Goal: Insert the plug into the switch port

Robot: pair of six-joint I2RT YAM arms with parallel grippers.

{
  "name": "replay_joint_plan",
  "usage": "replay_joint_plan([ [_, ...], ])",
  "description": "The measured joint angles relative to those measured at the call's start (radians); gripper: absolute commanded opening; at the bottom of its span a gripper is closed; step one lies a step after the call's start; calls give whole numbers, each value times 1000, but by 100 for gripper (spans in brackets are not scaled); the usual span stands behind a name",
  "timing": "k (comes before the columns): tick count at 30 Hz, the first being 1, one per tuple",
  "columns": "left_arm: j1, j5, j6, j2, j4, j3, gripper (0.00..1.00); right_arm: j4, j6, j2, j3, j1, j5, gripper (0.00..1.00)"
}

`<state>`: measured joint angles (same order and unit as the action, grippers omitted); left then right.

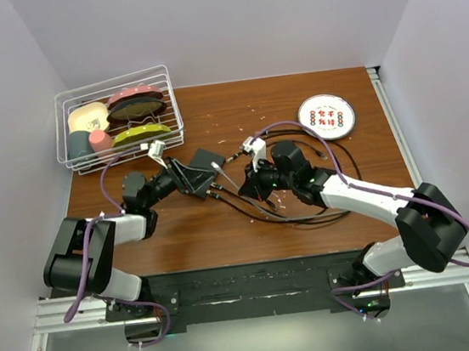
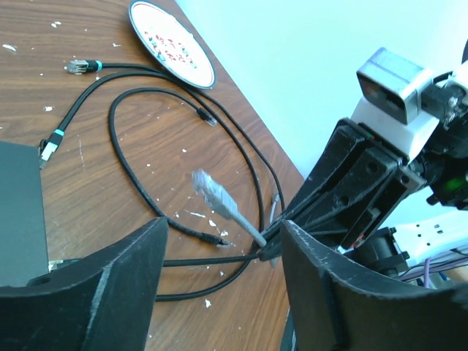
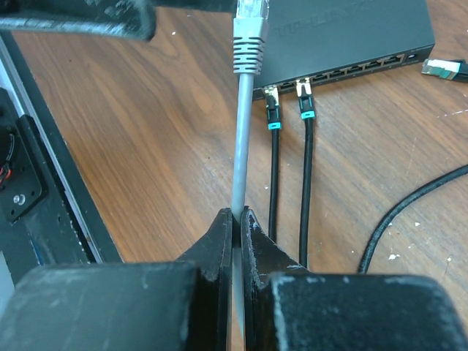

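**Top external view.** The matte-black rectangular switch box [image 1: 206, 164] lies at the centre of the brown wooden table [image 1: 182, 233]. The left end effector [image 1: 185, 179] sits at its left edge. The right end effector [image 1: 249, 186] is just to its lower right and is the one carrying the grey moulded plug [image 1: 217, 169], which points up-left toward the box.

**Left wrist view.** The left end effector [image 2: 223, 234] is spread wide with nothing between its fingers.

**Right wrist view.** The right end effector [image 3: 236, 216] is closed on the grey cable. The plug's long axis runs straight up the frame. The switch port row [image 3: 351, 69] lies down-right of the tip, beyond two seated black cables [image 3: 272, 146].
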<state>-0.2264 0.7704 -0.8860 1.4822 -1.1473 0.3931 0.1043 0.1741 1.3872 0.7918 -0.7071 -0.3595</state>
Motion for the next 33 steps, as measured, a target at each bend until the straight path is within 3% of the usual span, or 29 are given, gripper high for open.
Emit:
replay_joint_plan([
  [9,-2,-1,-38,64,-34,45,42,-5,-5,-27,-8,-42,3,0],
  [12,-5,-1,-46,83,-43,53,19,-14,-11,-27,-8,-62,11,0],
  [13,-6,-1,-48,90,-49,56,3,-17,-12,-27,-8,-67,14,4],
  [14,-6,0,-50,96,-55,58,0,-21,-13,-27,-8,-72,25,10],
  [18,-6,9,-64,102,-96,59,0,-39,-15,-26,-8,-84,38,40],
  [19,-6,16,-64,102,-108,58,0,-39,-17,-26,-8,-84,43,52],
  [22,-6,42,-64,97,-126,55,0,-37,-14,-30,-8,-84,55,68],
  [29,-10,112,-34,-6,-130,19,0,-8,2,-63,28,-77,33,76],
  [33,-10,111,43,-107,-80,18,0,12,4,-28,93,-76,23,76],
])
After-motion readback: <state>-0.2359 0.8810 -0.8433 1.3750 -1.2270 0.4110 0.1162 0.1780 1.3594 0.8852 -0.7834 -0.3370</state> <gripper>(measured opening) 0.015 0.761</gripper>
